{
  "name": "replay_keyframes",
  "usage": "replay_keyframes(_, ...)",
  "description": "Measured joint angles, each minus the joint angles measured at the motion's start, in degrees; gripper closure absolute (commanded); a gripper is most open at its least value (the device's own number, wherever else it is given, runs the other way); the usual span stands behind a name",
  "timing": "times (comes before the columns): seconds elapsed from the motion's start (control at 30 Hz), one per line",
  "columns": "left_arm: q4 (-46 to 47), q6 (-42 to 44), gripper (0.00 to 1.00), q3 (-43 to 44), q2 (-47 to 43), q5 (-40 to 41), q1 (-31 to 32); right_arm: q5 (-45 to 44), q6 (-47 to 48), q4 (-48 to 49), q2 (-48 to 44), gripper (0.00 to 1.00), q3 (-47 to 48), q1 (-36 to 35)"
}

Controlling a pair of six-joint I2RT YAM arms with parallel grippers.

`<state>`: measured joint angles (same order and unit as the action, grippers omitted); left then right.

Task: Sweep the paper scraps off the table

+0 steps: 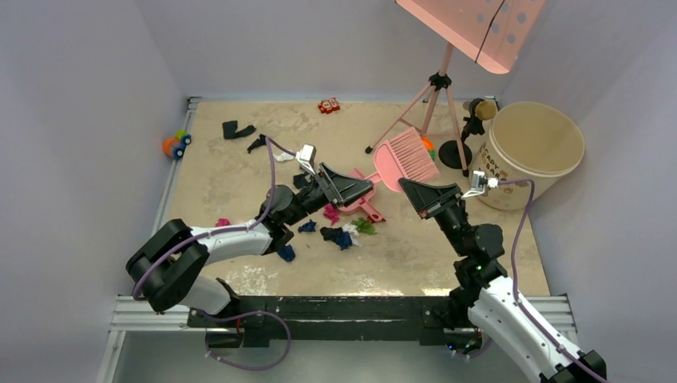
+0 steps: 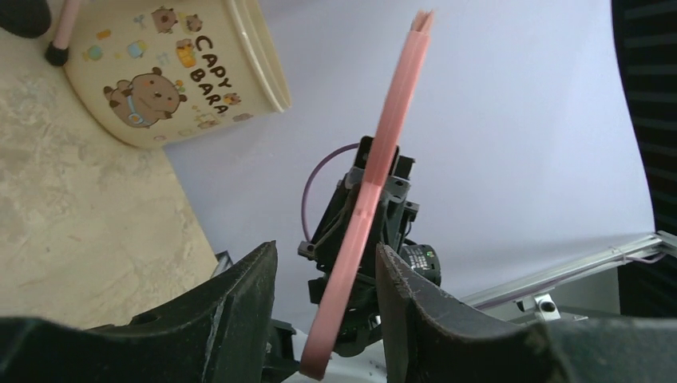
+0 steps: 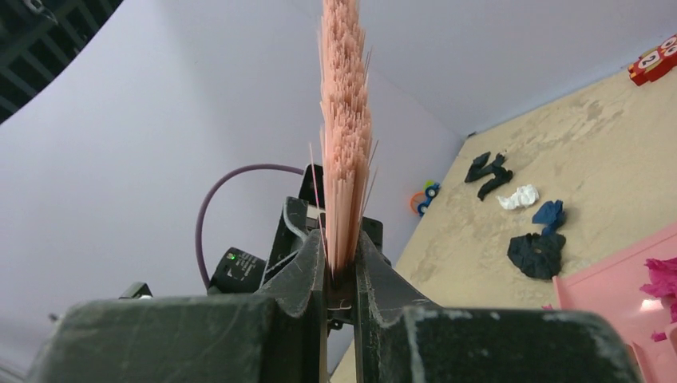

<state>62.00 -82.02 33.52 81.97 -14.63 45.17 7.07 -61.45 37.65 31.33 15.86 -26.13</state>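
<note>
Pale lilac walls close tightly round the beige marble-patterned table [image 1: 215, 179] on three sides, with silver metal rails [image 1: 171, 185] along its edges. The right gripper [image 3: 341, 263] is pinched hard on the pink bristle brush [image 3: 345, 120], its fingers pressed flat against the tuft. The left gripper [image 2: 326, 251] stands part open. A thin pink plastic strip [image 2: 363, 199] runs edge-on between its fingers with a gap on each side, and it belongs to the same brush.

The flat pink plastic dustpan [image 3: 615, 271] lies just beside the grippers with a magenta wad on it. The crumpled paper scraps [image 1: 343, 233] in black, blue, white and green cluster mid-table near the left gripper, with a few black ones by the far rail.

A cream plastic bucket [image 1: 511, 191] and a pink tripod stand [image 1: 435, 100] crowd the right side. The broader open surface lies to the left.
</note>
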Motion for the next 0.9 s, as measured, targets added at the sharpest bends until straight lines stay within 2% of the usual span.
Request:
replay_keyframes(0.17, 2.6, -0.2, 0.5, 1.1, 0.0, 0.3, 0.3, -2.3, -1.8, 1.0, -2.1, 1.0, -2.1, 0.0)
replay_keyframes(0.43, 3.1, -0.5, 0.62, 1.7, 0.0, 0.3, 0.3, -4.1, -2.7, -0.5, -3.2, 1.0, -2.5, 0.0)
replay_keyframes(0.77, 2.6, -0.5, 0.62, 1.7, 0.0, 0.3, 0.3, -4.2, -3.1, -1.5, -2.3, 1.0, -1.6, 0.0)
replay_keyframes(0.83, 2.4, -0.5, 0.66, 1.7, 0.0, 0.3, 0.3, -4.2, -3.2, -1.6, -1.7, 1.0, -1.4, 0.0)
replay_keyframes(0.9, 2.1, -0.5, 0.76, 1.7, 0.0, 0.3, 0.3, -4.2, -3.5, -1.6, -1.3, 1.0, -1.3, 0.0)
